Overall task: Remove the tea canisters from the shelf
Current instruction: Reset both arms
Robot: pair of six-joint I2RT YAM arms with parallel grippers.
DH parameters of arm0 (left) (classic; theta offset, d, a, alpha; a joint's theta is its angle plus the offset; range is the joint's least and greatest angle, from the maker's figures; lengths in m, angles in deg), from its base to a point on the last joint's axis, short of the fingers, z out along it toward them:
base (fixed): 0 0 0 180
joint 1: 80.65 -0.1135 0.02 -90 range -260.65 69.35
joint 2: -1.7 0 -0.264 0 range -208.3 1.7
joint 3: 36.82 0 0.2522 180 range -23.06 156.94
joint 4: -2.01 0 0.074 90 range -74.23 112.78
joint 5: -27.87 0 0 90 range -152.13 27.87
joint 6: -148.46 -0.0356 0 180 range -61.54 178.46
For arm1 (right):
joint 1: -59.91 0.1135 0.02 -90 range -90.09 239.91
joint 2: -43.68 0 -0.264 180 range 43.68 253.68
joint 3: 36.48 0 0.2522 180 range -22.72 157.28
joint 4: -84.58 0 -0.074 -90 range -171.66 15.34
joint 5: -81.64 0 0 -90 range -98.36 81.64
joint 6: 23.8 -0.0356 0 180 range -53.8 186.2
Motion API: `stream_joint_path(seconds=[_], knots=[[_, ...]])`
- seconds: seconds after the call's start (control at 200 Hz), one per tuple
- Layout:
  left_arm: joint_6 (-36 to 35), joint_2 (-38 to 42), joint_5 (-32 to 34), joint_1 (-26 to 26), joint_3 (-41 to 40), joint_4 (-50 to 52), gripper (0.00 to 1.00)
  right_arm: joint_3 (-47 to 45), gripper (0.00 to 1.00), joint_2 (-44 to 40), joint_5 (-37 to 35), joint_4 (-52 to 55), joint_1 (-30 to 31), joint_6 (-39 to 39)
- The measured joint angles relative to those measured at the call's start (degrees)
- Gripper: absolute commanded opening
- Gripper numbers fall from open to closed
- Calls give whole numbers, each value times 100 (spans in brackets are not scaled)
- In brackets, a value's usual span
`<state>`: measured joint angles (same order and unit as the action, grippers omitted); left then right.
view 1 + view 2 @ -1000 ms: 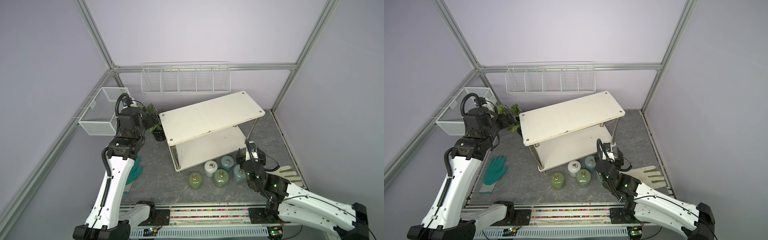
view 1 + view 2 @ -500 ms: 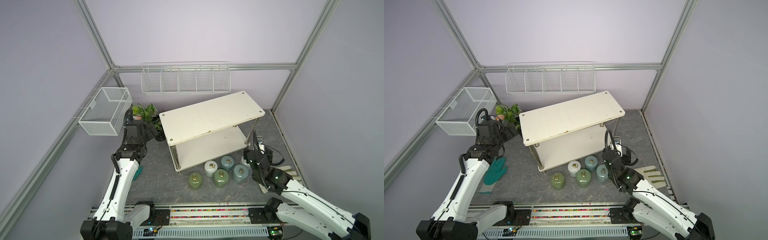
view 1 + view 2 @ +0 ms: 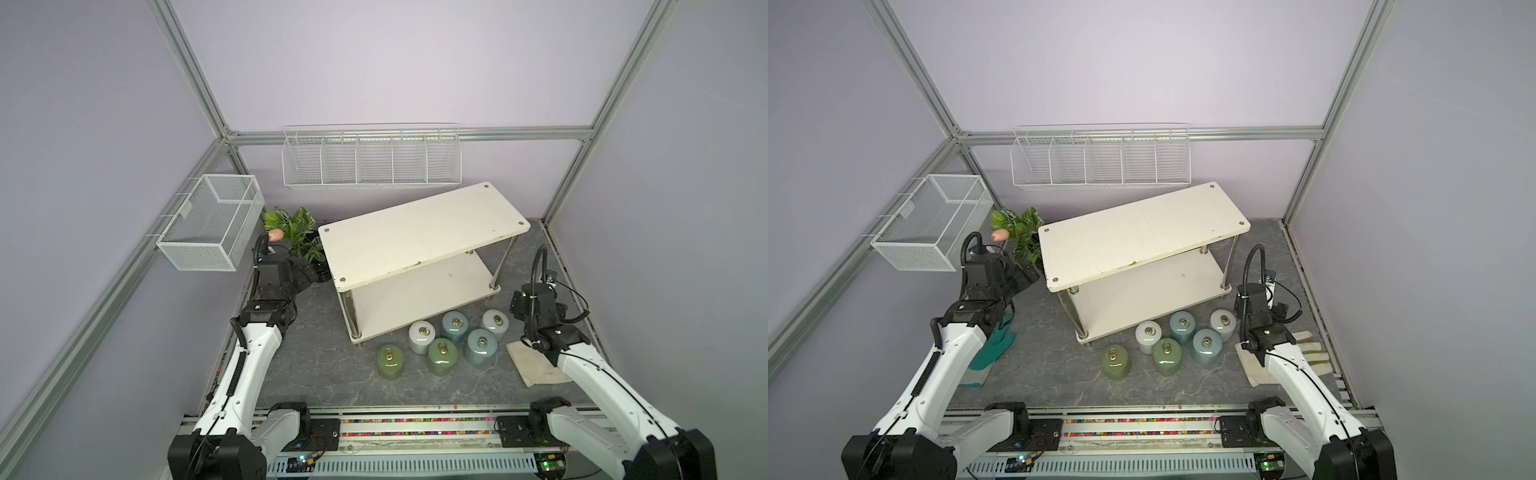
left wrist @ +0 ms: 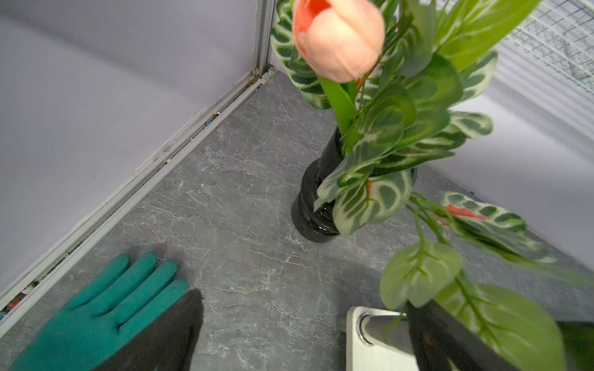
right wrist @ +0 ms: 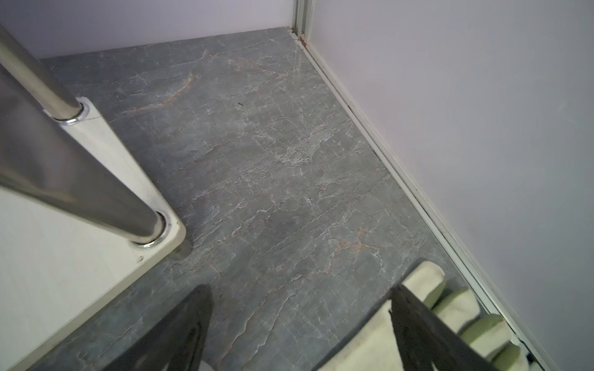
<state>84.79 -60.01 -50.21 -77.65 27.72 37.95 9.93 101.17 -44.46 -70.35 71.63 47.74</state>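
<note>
**Clerk:** Entry: canisters (image 3: 442, 356). Count and finish?

**Checker:** Six. Glossy, squat, round-shouldered, each with a brass ring on top. Two were white, two pale blue, two olive.

**Clerk:** Location?

**Checker:** All stood upright on the grey floor (image 3: 324, 365), in a close cluster just in front of the shelf (image 3: 415, 237), off its lower board. One olive stood a little apart, nearest the shelf's front corner leg. Both top views showed the same.

**Clerk:** Shelf, condition?

**Checker:** Cream-white, two boards, chrome legs, corner screws.

**Clerk:** Left gripper (image 4: 302, 302)?

**Checker:** Fingers spread wide, nothing between them. It was near the plant (image 4: 385, 128), with the teal glove (image 4: 96, 314) below one finger.

**Clerk:** Right gripper (image 5: 300, 289)?

**Checker:** Fingers apart, gripping nothing. It hung over bare floor beside a shelf leg, with one finger above the cream glove (image 5: 360, 347).
</note>
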Motion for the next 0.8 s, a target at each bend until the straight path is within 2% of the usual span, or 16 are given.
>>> stream_joint_path(seconds=[0.175, 0.275, 0.57, 0.705, 0.8], knots=[[-28, 0, -74, -243, -352, -450, 100, -267, 89, 525, 636, -1117, -914, 236], [-50, 22, -138, -444, -551, -737, 100, -428, 89, 874, 955, -1840, -1220, 367], [-291, -9, 131, -542, -852, -1698, 100, -826, 89, 1873, 1532, -4006, -1300, 992], [-393, -243, 426, -553, -1196, -2341, 100, -1198, 89, 2055, 1729, -4874, -1309, 1154], [-485, -227, 636, -553, -1729, -2940, 100, -1300, 89, 2205, 1759, -5213, -1309, 1209]])
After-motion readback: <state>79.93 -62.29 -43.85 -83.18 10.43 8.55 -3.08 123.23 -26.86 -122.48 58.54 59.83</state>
